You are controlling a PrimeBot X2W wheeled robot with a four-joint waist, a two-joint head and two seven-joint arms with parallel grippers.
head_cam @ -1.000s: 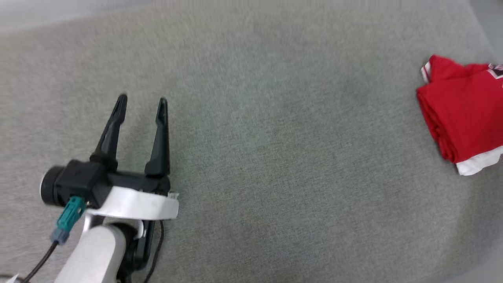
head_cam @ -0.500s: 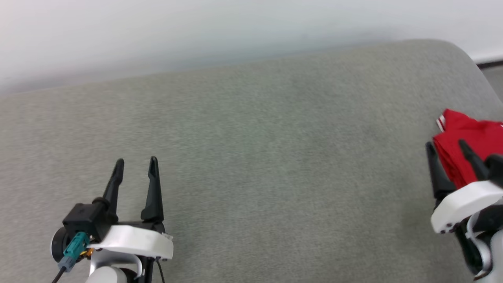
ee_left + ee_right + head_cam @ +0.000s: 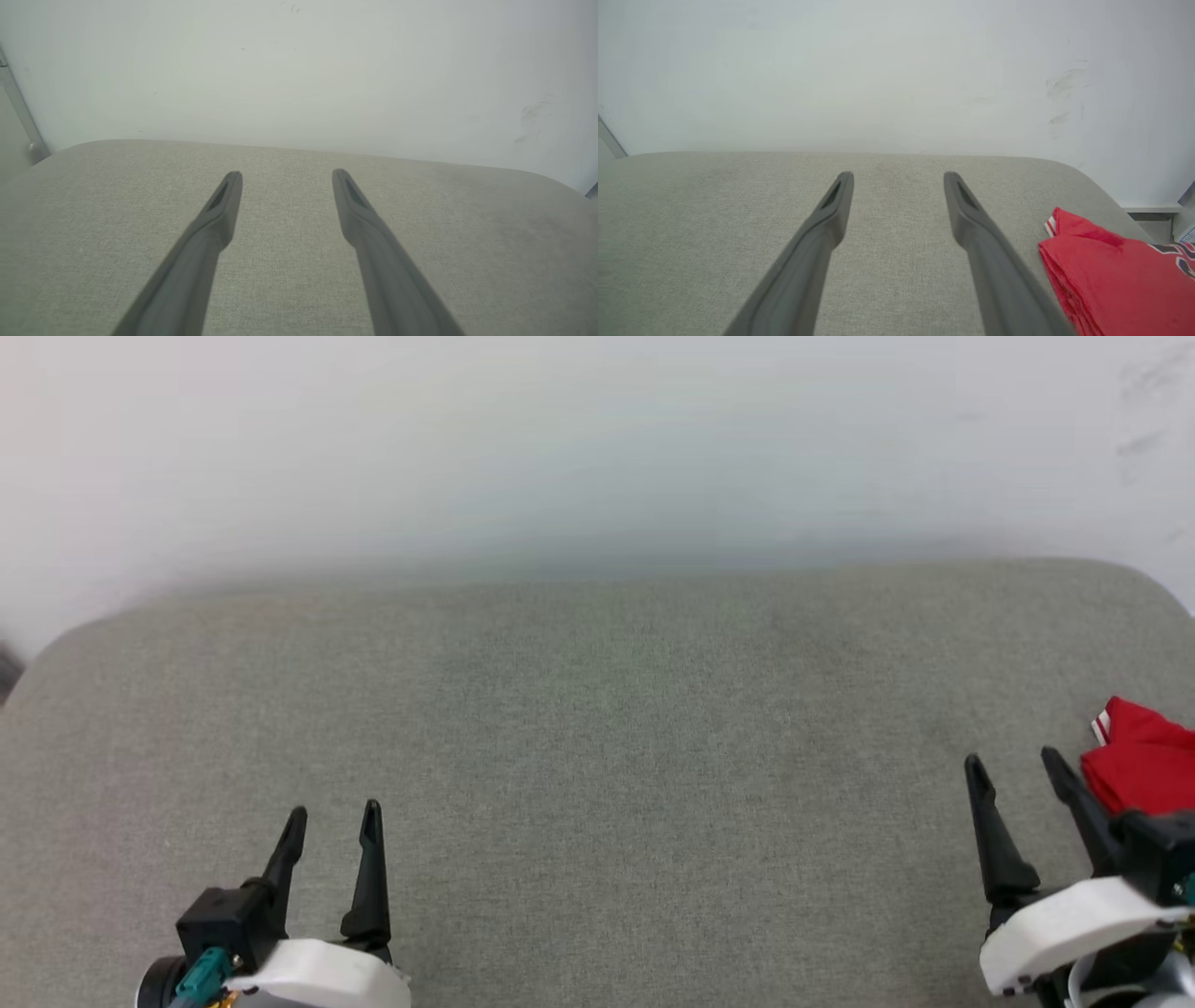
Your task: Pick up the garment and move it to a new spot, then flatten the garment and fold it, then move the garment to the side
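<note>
The garment (image 3: 1144, 765) is a folded red shirt with a white, red-striped edge, lying at the right end of the grey cushioned surface (image 3: 597, 728). In the right wrist view the garment (image 3: 1111, 280) lies just right of my right fingers. My right gripper (image 3: 1015, 763) stands open at the lower right, a little left of the garment and apart from it, with nothing between its fingers. At the lower left my left gripper (image 3: 333, 811) is open and empty, far from the cloth. The left wrist view has the left gripper (image 3: 286, 173) over bare fabric.
A pale wall (image 3: 597, 448) rises behind the cushioned surface, whose rounded corners drop off at the far left and far right. The wall (image 3: 1064, 93) carries grey scuff marks. Floor and a small object show past the right corner (image 3: 1181, 219).
The head camera has tilted up, so the wall has come into sight and the surface has slid down the picture. The right gripper has come into view beside the garment. Both grippers stay open.
</note>
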